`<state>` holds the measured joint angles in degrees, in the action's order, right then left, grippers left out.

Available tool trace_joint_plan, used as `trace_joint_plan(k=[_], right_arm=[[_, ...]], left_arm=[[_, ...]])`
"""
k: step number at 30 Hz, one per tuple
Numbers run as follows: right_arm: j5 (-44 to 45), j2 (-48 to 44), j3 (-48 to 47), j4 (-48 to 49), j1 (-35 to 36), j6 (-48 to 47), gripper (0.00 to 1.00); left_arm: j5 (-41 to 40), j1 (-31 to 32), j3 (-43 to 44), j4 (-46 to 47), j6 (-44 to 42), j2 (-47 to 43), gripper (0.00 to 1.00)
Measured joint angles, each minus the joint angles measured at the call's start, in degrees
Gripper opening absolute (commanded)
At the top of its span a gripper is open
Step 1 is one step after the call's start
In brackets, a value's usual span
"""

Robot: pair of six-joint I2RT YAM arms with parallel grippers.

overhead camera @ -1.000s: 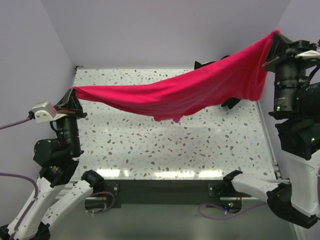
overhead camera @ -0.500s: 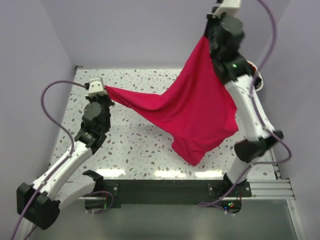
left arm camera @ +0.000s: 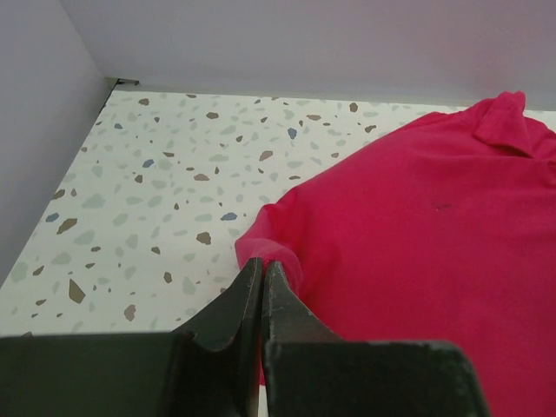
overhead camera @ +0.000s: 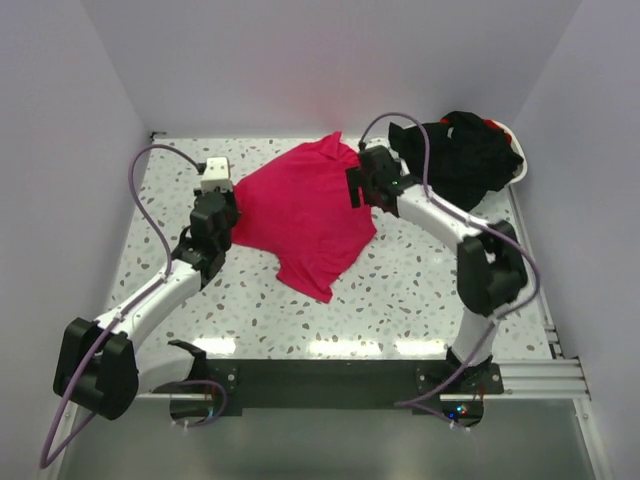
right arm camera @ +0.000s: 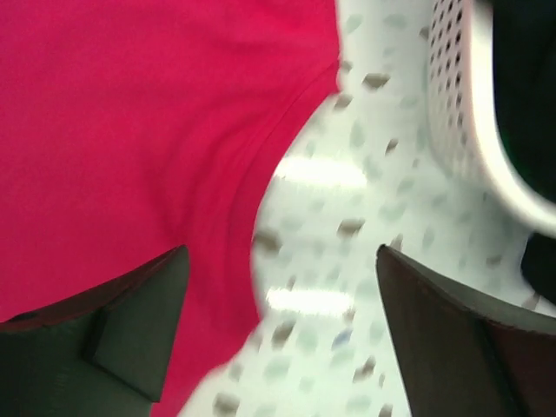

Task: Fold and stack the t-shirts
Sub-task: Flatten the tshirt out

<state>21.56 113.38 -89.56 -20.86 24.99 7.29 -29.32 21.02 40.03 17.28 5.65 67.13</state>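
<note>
Task thing: red t-shirt (overhead camera: 305, 215) lies on table (overhead camera: 420, 290), left of white basket (overhead camera: 515, 165). Mostly spread, near corner rumpled. Black t-shirts (overhead camera: 460, 155) heaped in basket.

Left gripper (left arm camera: 262, 268): jaws pressed together, pinching shirt edge on side farthest from basket.

Right gripper (right arm camera: 280, 261): jaws spread, nothing between them, hovering over shirt's basket-side edge.

Step, as judged: flatten shirt before first fold.

To do well: grip basket-side edge low, draw gently away from left pinch until wrinkles go, keep clear of basket rim.
</note>
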Motion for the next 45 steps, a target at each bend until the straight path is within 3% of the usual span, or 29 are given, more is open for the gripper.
trace_joint_plan(k=[3, 7, 13, 20, 45], right_arm=[[-0.4, -16.1, 13.4, 2.6, 7.3, 4.2, 0.8], [-1.6, -26.3, 20.5, 7.7, 17.5, 9.2, 0.7], [-1.1, -20.9, 28.5, 7.2, 27.2, 16.2, 0.63], [-1.2, -19.1, 32.8, 4.6, 32.8, 21.9, 0.57], [-5.3, -19.1, 39.4, 8.6, 35.4, 30.1, 0.42]], left_arm=[[-0.1, 0.0, 0.0, -0.6, 0.8, 0.0, 0.0], [-0.6, -0.1, 0.0, -2.1, 1.4, -0.3, 0.0], [-0.7, -0.1, 0.0, -3.4, 2.4, -3.7, 0.0], [-0.9, -0.4, 0.0, -3.4, 2.8, -6.6, 0.0], [-0.9, -0.4, 0.0, -3.6, 3.4, -6.1, 0.0]])
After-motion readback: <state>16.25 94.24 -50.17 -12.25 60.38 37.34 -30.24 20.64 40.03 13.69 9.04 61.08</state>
